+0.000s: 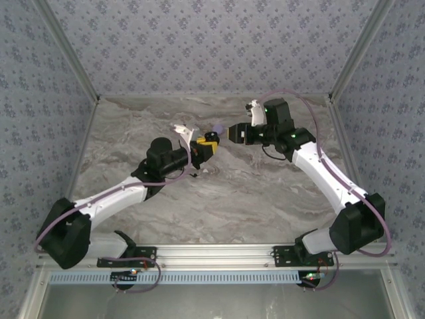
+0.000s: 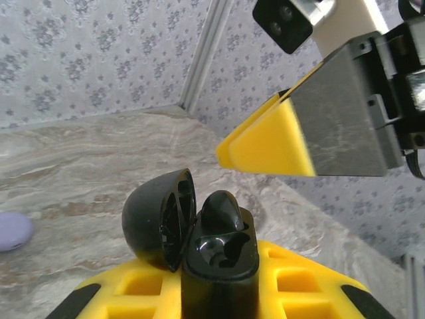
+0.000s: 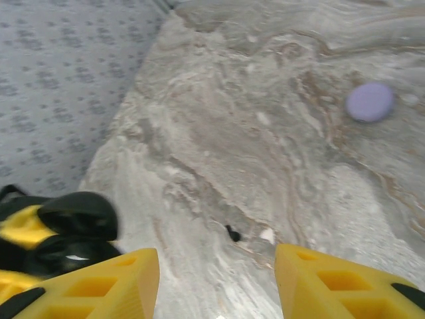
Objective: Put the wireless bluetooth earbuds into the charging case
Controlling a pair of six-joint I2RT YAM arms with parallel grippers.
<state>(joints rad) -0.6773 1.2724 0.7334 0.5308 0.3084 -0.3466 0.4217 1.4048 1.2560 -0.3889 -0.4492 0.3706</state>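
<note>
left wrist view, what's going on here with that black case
The left end effector is shut on a black plastic charging case with its lid flipped open. The right end effector hangs close by it, jaws apart and empty. One dark rounded bud seems to sit in the case. A small round lilac puck lies on the marbled grey table.

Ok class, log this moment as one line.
left claw: shut on black case, lid open | right claw: open, empty | lilac puck: on table

Grey-beige marble veining on the table [image 3: 219, 133] — walls [image 1: 199, 40] pale blue-grey, small floral print. Yellow fingers [image 3: 332, 286] on the right gripper [image 3: 216, 272]. Glossy black on the open case [image 2: 219, 259], lilac on the round puck [image 3: 370, 102].
</note>
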